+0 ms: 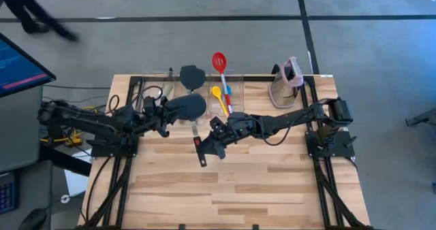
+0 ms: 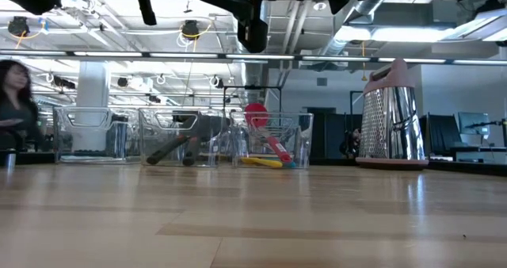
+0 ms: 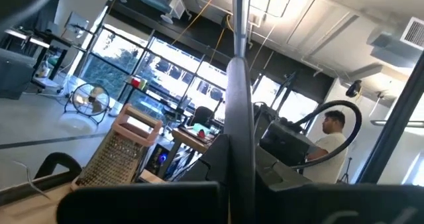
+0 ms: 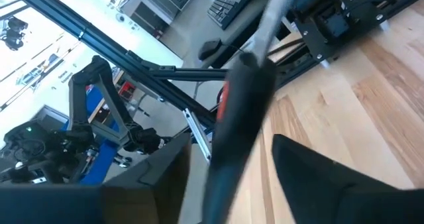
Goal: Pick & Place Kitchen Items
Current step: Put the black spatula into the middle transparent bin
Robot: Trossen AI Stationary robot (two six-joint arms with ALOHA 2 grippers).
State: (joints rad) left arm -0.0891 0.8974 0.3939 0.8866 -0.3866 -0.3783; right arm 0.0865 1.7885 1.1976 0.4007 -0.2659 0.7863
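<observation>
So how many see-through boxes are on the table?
3, in a row along the table's far edge: the left bin, the middle bin and the right bin nearest the grater. None looks hidden.

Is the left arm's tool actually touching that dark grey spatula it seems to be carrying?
Touching. The left wrist view shows the spatula's dark head clamped in the left tool, and the high view shows the dark grey spatula jutting from that tool.
</observation>
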